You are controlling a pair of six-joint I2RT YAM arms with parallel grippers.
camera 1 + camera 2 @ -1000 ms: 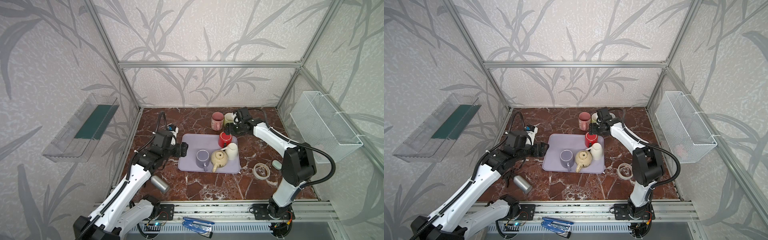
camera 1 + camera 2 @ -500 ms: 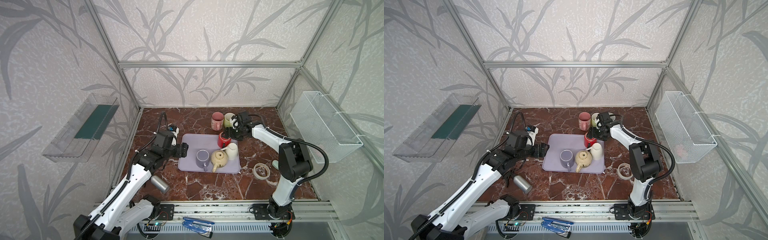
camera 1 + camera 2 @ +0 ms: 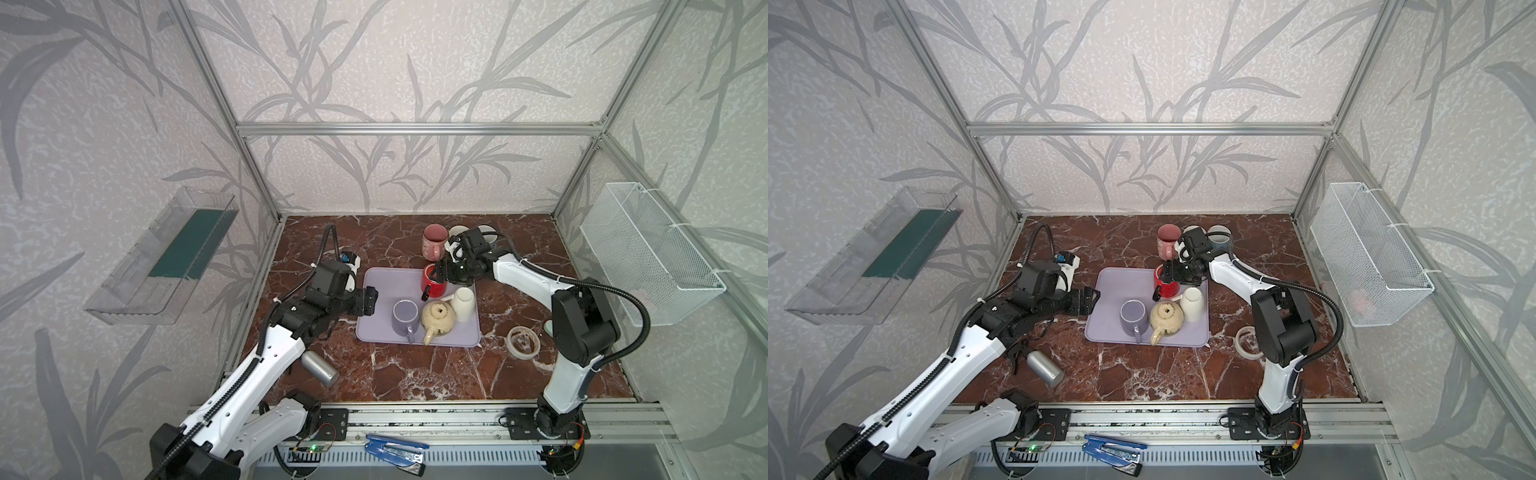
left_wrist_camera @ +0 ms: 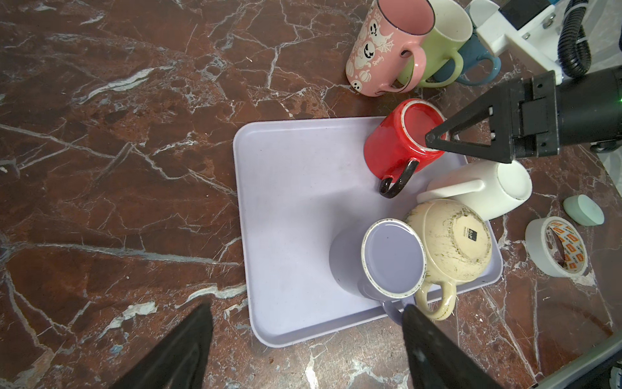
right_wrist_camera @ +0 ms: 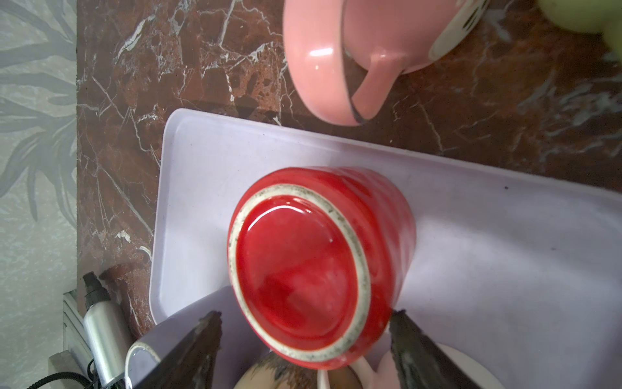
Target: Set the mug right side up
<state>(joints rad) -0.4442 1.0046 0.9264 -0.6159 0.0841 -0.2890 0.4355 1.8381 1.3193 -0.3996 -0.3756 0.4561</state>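
Note:
A red mug point(image 3: 432, 284) point(image 3: 1168, 286) with a black handle stands upside down at the back of the lavender tray point(image 3: 378, 320) point(image 4: 286, 202), its base point(image 5: 299, 266) facing up. My right gripper point(image 3: 444, 272) point(image 5: 306, 315) is open, low over that mug, with a finger on either side of the base. One fingertip point(image 4: 432, 141) shows against the mug's rim point(image 4: 397, 148). My left gripper point(image 3: 371, 300) point(image 4: 306, 307) is open and holds nothing, just off the tray's left edge.
Also upside down on the tray are a lavender mug point(image 3: 405, 313), a cream mug point(image 3: 438, 319) and a white mug point(image 3: 462, 304). A pink mug point(image 3: 434, 241) and two more stand upright behind. Tape roll point(image 3: 523, 340) right, metal can point(image 3: 319, 368) front left.
My right gripper has come forward and left from beside the upright mugs and now straddles the red mug. The left arm has hardly moved.

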